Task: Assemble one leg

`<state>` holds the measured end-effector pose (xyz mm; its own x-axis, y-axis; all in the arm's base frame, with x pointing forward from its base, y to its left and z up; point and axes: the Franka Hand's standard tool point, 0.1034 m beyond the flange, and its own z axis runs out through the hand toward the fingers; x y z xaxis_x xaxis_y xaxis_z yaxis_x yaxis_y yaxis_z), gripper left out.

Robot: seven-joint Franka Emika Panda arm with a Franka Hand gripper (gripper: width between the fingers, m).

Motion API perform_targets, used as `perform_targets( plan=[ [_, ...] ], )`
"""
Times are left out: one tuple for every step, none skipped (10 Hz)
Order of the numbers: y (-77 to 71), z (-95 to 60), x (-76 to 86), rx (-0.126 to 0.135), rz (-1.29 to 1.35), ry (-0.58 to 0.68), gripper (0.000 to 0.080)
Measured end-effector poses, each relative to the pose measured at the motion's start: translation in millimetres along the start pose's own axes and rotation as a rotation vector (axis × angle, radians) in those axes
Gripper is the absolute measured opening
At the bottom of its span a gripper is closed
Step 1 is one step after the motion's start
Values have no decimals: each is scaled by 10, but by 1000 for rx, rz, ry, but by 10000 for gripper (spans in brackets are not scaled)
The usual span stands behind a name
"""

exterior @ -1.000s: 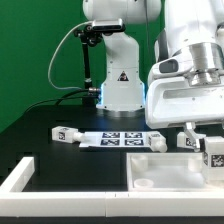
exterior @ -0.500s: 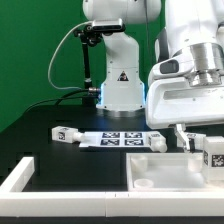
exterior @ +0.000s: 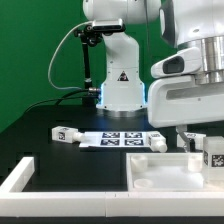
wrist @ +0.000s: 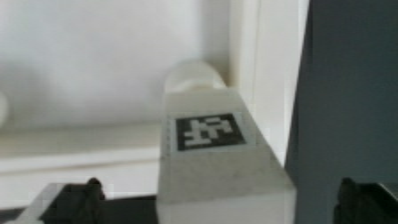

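A white leg (wrist: 217, 150) with a black marker tag stands between my gripper's (wrist: 222, 202) two dark fingertips (wrist: 80, 200), with a gap on each side. The jaws stand open around it. It stands upright in the corner of the white tabletop panel (wrist: 89, 100). In the exterior view the gripper (exterior: 200, 145) is low at the far right, over this tagged leg (exterior: 212, 153) on the white tabletop (exterior: 165, 172). Another white leg (exterior: 65, 133) lies on the black table at the exterior view's left.
The marker board (exterior: 120, 139) lies flat in front of the robot base (exterior: 120, 85). A small white part (exterior: 156, 143) sits by its right end. A white rim (exterior: 20, 175) borders the table's front left.
The arm's body has shifted a little to the exterior view's right. The tagged leg has stayed where it was.
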<state>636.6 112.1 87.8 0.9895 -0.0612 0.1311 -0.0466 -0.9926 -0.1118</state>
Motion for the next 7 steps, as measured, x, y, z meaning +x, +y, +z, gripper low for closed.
perform_targets(
  plan=[
    [-54,24,-10,3,18,-62,649],
    [-59,35,-51,-1,27,-124,649],
    [-58,38,-33,-2,57,-122,622],
    [-60,40,-33,-3,63,-120,622],
    [-61,40,-33,-2,71,-120,450],
    [-68,42,-35,-4,160,-121,450],
    [-57,41,-32,-8,226,-120,302]
  ],
)
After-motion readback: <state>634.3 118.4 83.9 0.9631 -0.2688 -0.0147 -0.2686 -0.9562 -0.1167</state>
